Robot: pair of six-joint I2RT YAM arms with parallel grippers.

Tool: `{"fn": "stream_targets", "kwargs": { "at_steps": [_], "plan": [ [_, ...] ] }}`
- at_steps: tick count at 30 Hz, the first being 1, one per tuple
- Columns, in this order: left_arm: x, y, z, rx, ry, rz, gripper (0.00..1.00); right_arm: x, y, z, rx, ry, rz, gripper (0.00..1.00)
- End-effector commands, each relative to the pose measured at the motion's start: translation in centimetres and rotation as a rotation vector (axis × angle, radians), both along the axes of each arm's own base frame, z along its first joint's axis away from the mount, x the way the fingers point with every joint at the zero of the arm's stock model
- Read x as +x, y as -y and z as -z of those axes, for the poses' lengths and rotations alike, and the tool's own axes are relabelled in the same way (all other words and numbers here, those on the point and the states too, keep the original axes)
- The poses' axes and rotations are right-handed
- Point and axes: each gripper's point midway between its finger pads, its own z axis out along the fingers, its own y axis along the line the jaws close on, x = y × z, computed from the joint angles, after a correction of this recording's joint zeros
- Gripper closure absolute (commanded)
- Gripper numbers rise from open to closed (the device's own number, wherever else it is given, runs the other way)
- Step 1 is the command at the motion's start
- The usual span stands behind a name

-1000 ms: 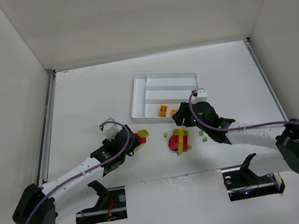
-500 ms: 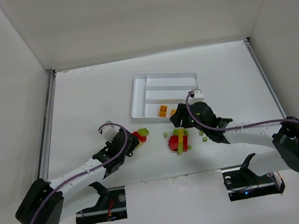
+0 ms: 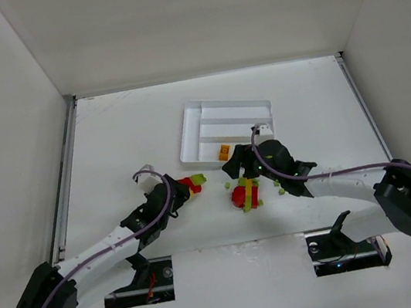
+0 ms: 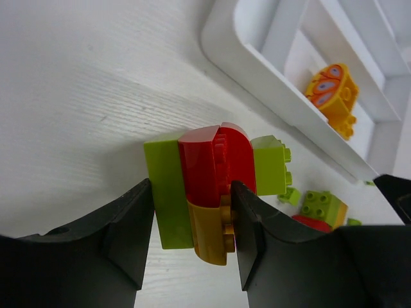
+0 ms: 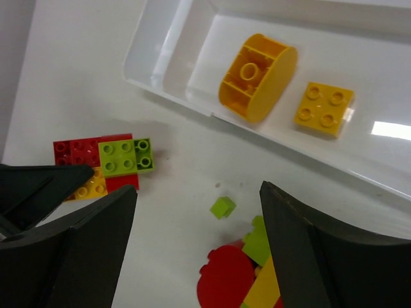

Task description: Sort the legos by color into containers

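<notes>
My left gripper (image 3: 181,193) is shut on a clump of red, lime green and yellow-orange legos (image 3: 191,181), left of the pile. In the left wrist view the clump (image 4: 209,179) sits between both fingers, low over the table. My right gripper (image 3: 236,167) is open and empty, just above a pile of red, yellow and green legos (image 3: 248,192). In the right wrist view its gap (image 5: 196,212) frames a tiny green stud (image 5: 222,207) and the red piece of the pile (image 5: 225,279). The white divided tray (image 3: 193,125) holds two yellow-orange bricks (image 3: 224,152) in its near slot.
The right wrist view shows a rounded yellow brick (image 5: 257,77) and a square yellow one (image 5: 324,109) inside the tray (image 5: 167,90). Small green studs (image 3: 279,186) lie right of the pile. White walls enclose the table on three sides.
My right gripper has moved left and away from the tray's near edge to above the pile. My left gripper has closed on the clump.
</notes>
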Motion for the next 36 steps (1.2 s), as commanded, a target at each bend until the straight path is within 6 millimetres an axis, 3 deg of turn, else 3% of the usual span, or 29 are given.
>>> {"fn": "stream_targets", "kwargs": {
  "at_steps": [1,5,11,15,21,28,36],
  "plan": [
    [0.4,2.0,-3.9,-0.022,0.120,0.102,0.84,-0.2,-3.1,-6.4,0.160,0.104,-0.092,0.14],
    [-0.1,3.5,-5.8,-0.022,0.172,0.173,0.85,-0.8,-3.5,-8.2,0.189,0.130,-0.125,0.06],
    [-0.8,5.6,-7.3,-0.067,0.208,0.245,0.85,-2.5,-5.7,-8.2,0.183,0.102,-0.237,0.00],
    [-1.0,6.1,-8.1,-0.100,0.230,0.262,0.86,-3.6,-6.9,-7.2,0.154,0.078,-0.275,0.00],
    [-1.2,6.2,-8.7,-0.116,0.244,0.270,0.86,-3.2,-6.6,-4.3,0.087,0.017,-0.237,0.00],
    [-1.3,6.5,-8.6,-0.122,0.241,0.284,0.86,-3.2,-6.8,-4.0,0.091,0.018,-0.235,0.16],
    [-1.5,6.6,-8.2,-0.124,0.234,0.291,0.86,-2.8,-7.1,-3.2,0.081,0.001,-0.225,0.25]
  ]
}}
